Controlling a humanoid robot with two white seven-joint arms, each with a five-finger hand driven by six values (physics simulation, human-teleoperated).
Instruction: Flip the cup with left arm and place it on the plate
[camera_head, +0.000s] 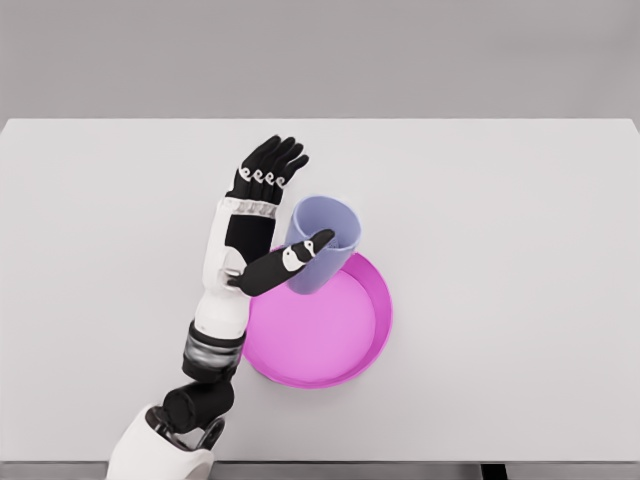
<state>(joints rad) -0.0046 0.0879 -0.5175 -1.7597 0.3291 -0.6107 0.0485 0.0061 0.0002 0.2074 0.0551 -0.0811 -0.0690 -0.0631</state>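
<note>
White forearm segments rise from the lower left of the head view, bending at a dark elbow joint and ending in the left hand (262, 215), whose black fingers (275, 158) are stretched straight and close together, pointing away toward the far edge of the table (520, 200). Its thumb (285, 264) juts out sideways to the right, lying across the front of the cup (322, 243); the 4 fingers are clear of the cup, so the hand is spread wide and grips nothing. That pale lavender cup stands mouth up, tilted slightly, on the far part of the plate (365, 345), a magenta dish with a raised rim. Table surface is plain white and matte, and behind its far edge the room shows only a flat grey backdrop. Only 1 arm is visible.
</note>
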